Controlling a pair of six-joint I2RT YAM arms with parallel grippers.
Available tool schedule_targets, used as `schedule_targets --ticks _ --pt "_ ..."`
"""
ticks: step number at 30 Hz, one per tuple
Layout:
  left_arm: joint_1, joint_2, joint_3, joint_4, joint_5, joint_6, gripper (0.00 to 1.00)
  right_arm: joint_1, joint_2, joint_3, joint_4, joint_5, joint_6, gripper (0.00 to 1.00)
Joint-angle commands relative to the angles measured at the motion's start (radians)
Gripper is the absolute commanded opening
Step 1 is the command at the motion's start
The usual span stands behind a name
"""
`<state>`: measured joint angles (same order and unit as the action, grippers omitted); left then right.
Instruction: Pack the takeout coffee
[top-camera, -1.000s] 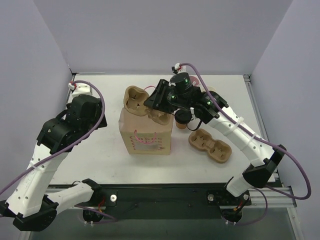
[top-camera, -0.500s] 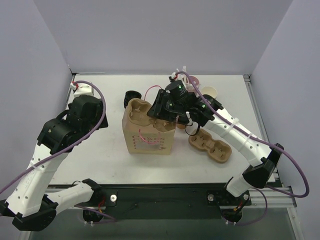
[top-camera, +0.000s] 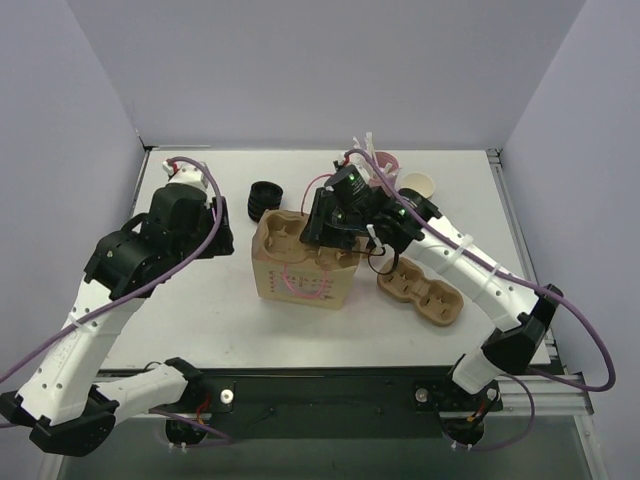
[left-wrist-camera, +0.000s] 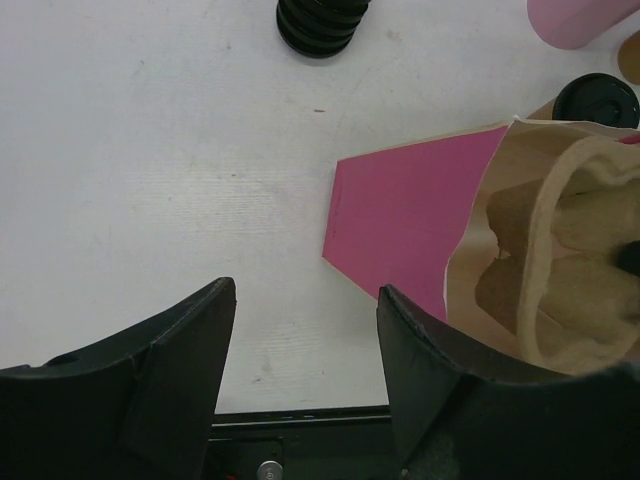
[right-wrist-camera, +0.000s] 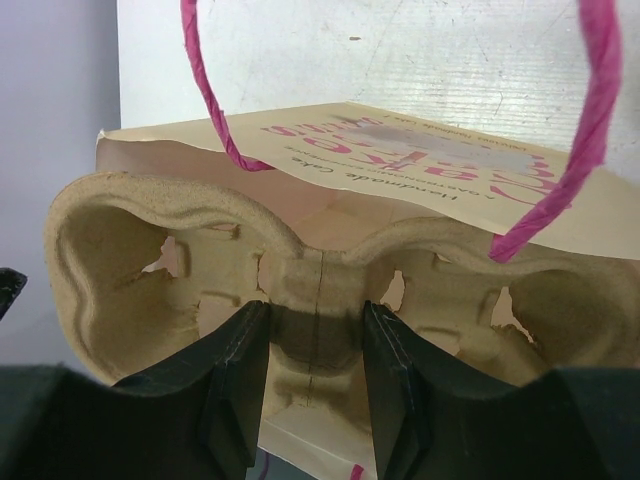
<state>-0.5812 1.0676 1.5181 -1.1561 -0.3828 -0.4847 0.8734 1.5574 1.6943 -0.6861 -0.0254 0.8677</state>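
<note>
The takeout coffee (left-wrist-camera: 598, 99), a brown cup with a black lid, stands just behind the paper bag (left-wrist-camera: 400, 222) in the left wrist view; the right arm hides it in the top view. My right gripper (right-wrist-camera: 312, 372) is shut on the middle ridge of a moulded pulp cup carrier (right-wrist-camera: 130, 240) and holds it in the open mouth of the bag (right-wrist-camera: 430, 160). In the top view the right gripper (top-camera: 333, 226) is over the bag (top-camera: 303, 283). My left gripper (left-wrist-camera: 305, 380) is open and empty, high over the table left of the bag, and also shows in the top view (top-camera: 207, 236).
A stack of black lids (top-camera: 265, 197) stands behind the bag on the left. A pink cup (top-camera: 386, 163) and cream paper cups (top-camera: 419, 184) stand at the back right. A second pulp carrier (top-camera: 421, 292) lies on the table right of the bag. Pink bag handles (right-wrist-camera: 598, 130) arch over the opening.
My right gripper has moved the carrier forward and down into the bag's mouth. My left arm has moved right, closer to the bag.
</note>
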Motion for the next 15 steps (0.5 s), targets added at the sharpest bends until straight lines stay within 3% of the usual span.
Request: schedule_targets --ticks 1,9,15 --pt "0.001 0.025 0.027 0.07 0.076 0.005 0.68 0.012 0.041 0.07 -0.05 0.022 -0.047 0.35" --pt "0.026 0.091 0.115 0.052 0.082 -0.015 0.68 0.015 0.101 0.148 -0.113 0.013 -0.091 0.35" --pt "0.061 0.077 0.041 0.09 0.163 -0.031 0.68 0.019 0.127 0.194 -0.182 0.068 -0.096 0.35"
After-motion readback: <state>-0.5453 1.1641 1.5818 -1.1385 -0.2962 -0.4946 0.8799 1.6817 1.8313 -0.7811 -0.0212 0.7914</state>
